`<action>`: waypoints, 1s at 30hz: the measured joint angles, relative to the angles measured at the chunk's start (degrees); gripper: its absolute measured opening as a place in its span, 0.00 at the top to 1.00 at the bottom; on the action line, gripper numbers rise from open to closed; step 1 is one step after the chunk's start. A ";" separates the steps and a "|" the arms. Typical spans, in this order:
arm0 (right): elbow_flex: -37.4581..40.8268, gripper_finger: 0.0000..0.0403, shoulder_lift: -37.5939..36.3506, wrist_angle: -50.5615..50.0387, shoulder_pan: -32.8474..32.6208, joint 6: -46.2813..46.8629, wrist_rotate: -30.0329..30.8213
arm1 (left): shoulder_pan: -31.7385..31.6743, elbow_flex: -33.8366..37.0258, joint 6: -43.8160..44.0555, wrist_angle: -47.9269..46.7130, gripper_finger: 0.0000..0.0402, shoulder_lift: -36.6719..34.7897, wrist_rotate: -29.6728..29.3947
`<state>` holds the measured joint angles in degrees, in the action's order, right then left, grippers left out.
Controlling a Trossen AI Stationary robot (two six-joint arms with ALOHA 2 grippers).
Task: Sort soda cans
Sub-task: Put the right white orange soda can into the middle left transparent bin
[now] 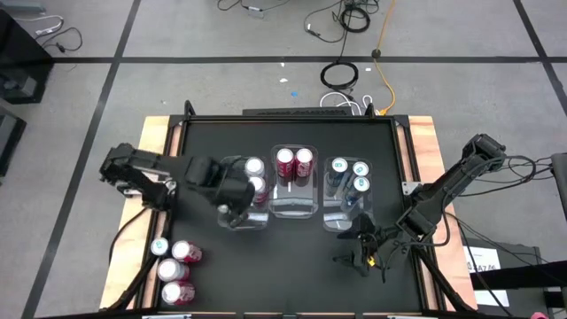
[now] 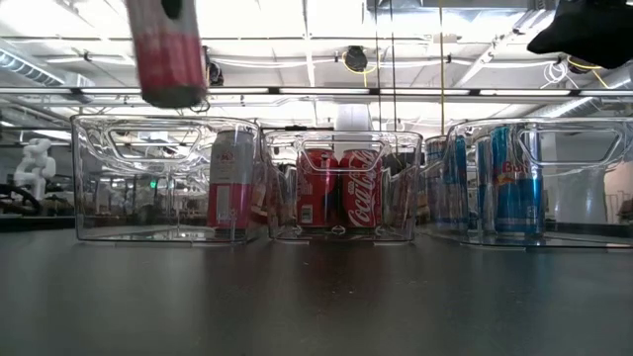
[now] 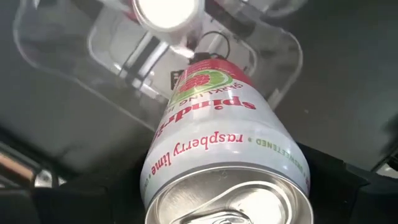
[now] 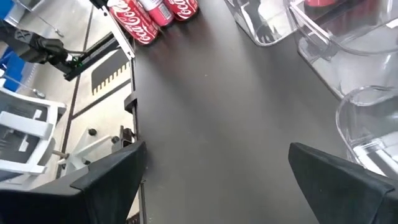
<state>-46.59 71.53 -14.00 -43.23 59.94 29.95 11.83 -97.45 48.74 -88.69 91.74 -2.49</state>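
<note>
A white and pink soda can (image 3: 211,137) marked raspberry lime is in my left gripper (image 1: 229,200), which is shut on it. In the low view the can (image 2: 166,49) hangs above the left clear bin (image 2: 119,178), which holds two like cans (image 1: 255,175). The middle bin (image 1: 293,206) holds two red cans (image 1: 294,160), and the right bin (image 1: 341,217) holds teal cans (image 1: 351,173). Several more cans (image 1: 175,266) stand at the table's near left. My right gripper (image 1: 359,257) stands open over the near right of the table, with nothing between its fingers (image 4: 106,180). My left gripper pinches the can between its two fingers (image 3: 348,186), on the side wall just below the silver top (image 3: 155,177). The fingers come from above, pointing down. The can hangs upright with its top up, lifted clear over the left bin.
The three clear bins stand in a row across the table's middle. Bare black tabletop (image 1: 292,266) lies between them and the near edge. Cables (image 1: 345,75) lie on the floor beyond the far edge.
</note>
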 joint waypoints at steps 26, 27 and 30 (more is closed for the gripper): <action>0.00 0.05 0.00 -1.00 0.16 13.89 8.98 | -21.33 22.86 -43.62 14.88 0.20 0.09 0.77; 0.00 0.05 0.00 -0.92 0.18 14.40 9.39 | -22.06 23.87 -44.83 16.57 0.20 0.09 0.75; 0.00 0.05 0.00 -0.83 0.20 16.00 9.57 | -23.81 26.41 -47.59 20.78 0.20 0.09 0.75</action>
<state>-46.59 71.53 -14.83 -43.03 75.95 39.52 -11.98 -71.05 1.15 -67.91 91.83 -1.74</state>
